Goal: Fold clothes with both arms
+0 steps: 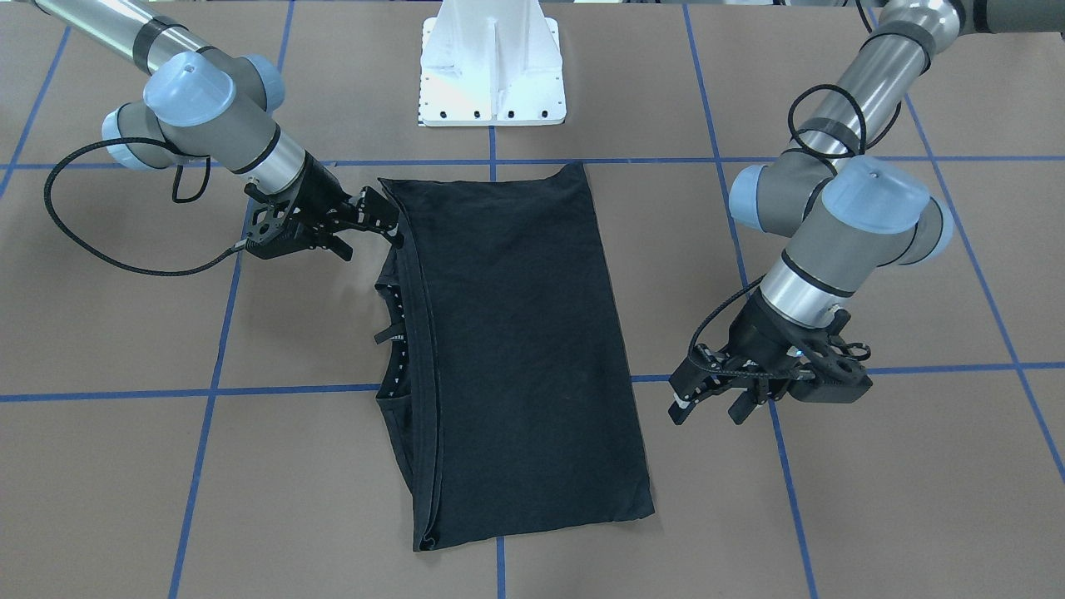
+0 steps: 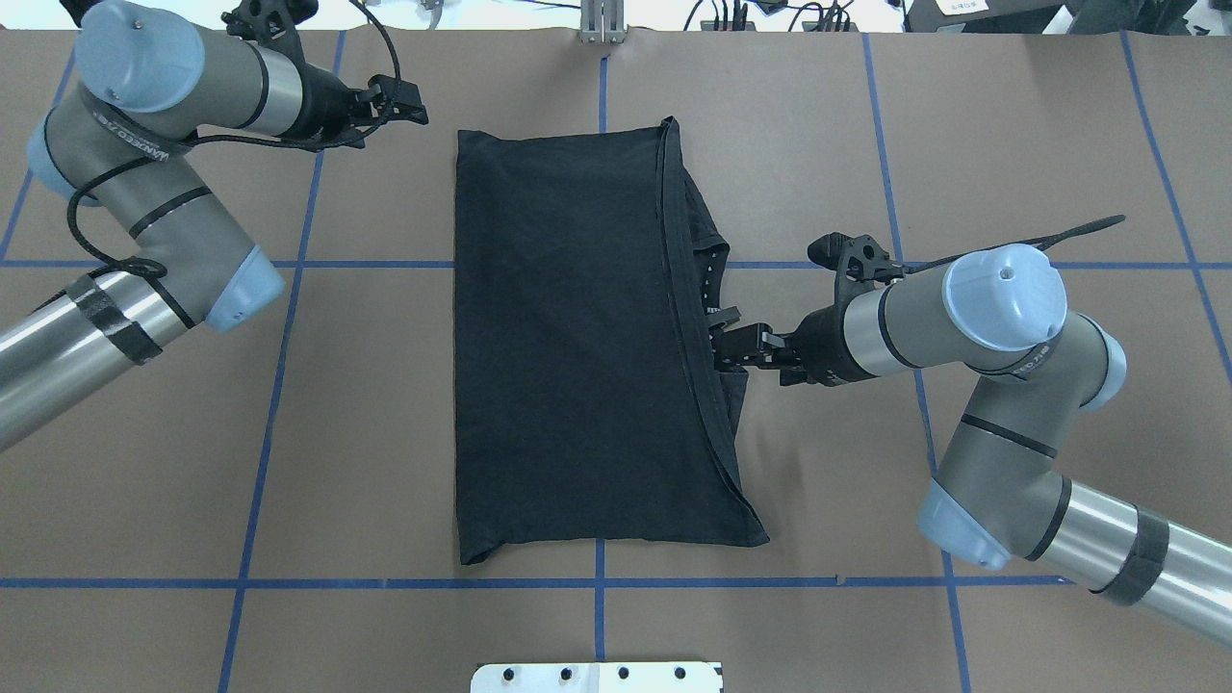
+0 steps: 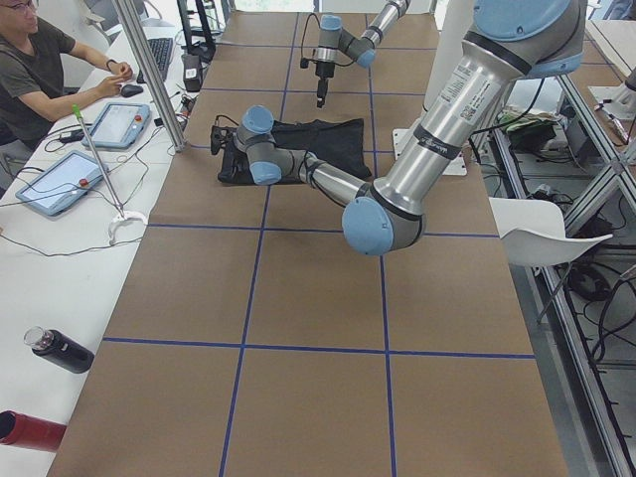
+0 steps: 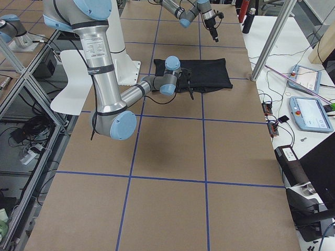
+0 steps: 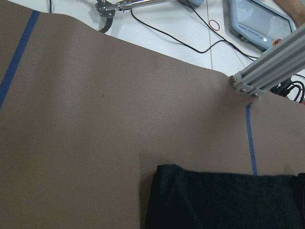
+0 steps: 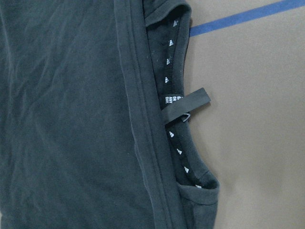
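The black short-sleeved T-shirt (image 1: pixel 516 349), folded into a long strip, lies just out from the white pedestal base (image 1: pixel 492 75), long axis running straight away from it. My right gripper (image 1: pixel 368 241), jaws apart, sits right at its collar-side edge near the base end. My left gripper (image 1: pixel 707 413), also parted, hangs off the opposite edge, farther out. Right's nearer, I'd judge.

T-shirt (image 2: pixel 568 346) folded lengthwise, flat at table (image 2: pixel 337 433) centre, long axis running from robot side to far side. Collar (image 2: pixel 710 269) sticks out from under top layer on robot's right. Right gripper (image 2: pixel 724 351) at that edge, just beside collar. Left gripper (image 2: pixel 416 101) off far left corner, apart from cloth. Pedestal base (image 1: pixel 492 75) beyond robot-side short edge.
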{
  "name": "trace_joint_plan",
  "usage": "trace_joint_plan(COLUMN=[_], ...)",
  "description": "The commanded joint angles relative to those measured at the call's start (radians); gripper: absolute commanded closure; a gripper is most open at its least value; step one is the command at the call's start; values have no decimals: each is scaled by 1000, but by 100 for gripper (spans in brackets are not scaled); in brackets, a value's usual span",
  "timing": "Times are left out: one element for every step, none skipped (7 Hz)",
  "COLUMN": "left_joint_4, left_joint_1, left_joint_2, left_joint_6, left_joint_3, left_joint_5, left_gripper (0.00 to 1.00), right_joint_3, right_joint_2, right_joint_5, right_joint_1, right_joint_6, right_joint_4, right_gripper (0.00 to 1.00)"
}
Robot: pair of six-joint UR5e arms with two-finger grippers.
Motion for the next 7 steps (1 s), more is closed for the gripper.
trace_joint_plan(left_joint_4=[12, 14, 14, 14, 14, 12, 12], left_joint_1=[-1, -1, -1, -1, -1, 1, 2], left_joint_2=[26, 29, 32, 32, 32, 34, 32], left_joint_6=[0, 0, 0, 0, 0, 0, 0], left_joint_3=[-44, -50, -53, -53, -51, -51, -51], left_joint_5=[-5, -13, -17, -17, -17, -17, -17], left_gripper=[0, 0, 0, 0, 0, 0, 0], right_joint_3=[25, 28, 33, 28, 19, 23, 34], right_joint_2=[41, 104, 151, 159, 176, 202, 198], right_joint_5=[-4, -4, -12, -54, -65, -108, -147], right_joint_1=[-12, -15, -26, -44, -44, -49, -70], right_joint_6=[-176, -220, -225, -258, -304, -309, -324], right_joint_4=[-185, -312, -407, -432, -468, -553, -578], right_gripper=[0, 0, 0, 0, 0, 0, 0])
